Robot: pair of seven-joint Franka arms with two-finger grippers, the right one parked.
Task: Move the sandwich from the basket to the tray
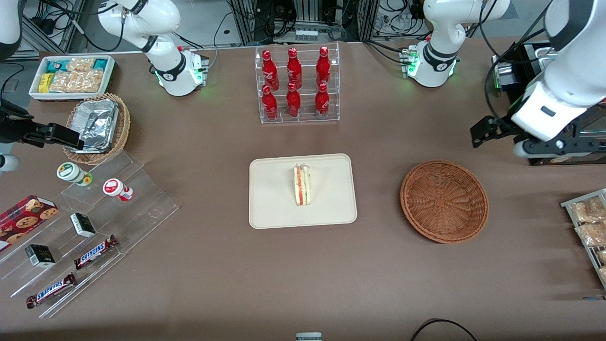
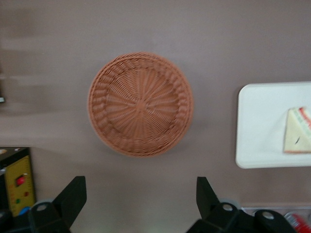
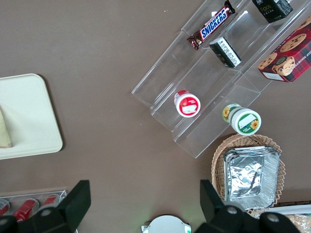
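The sandwich (image 1: 302, 184) (image 2: 299, 131), a pale bread wedge with red and green filling along its edge, lies on the cream tray (image 1: 274, 208) (image 2: 260, 126) in the middle of the table. The round reddish-brown basket (image 1: 444, 201) (image 2: 140, 103) sits beside the tray, toward the working arm's end, with nothing in it. My gripper (image 1: 492, 129) (image 2: 140, 187) hangs high over the table, a little farther from the front camera than the basket. It is open, with only bare table between its fingers (image 2: 73, 194).
A clear rack of red bottles (image 1: 297, 85) stands farther from the front camera than the tray. Toward the parked arm's end are a tan basket with foil (image 1: 97, 128), a white snack bin (image 1: 71, 76) and acrylic steps with snacks (image 1: 94, 222). A rack of snack packets (image 1: 589, 227) lies at the working arm's end.
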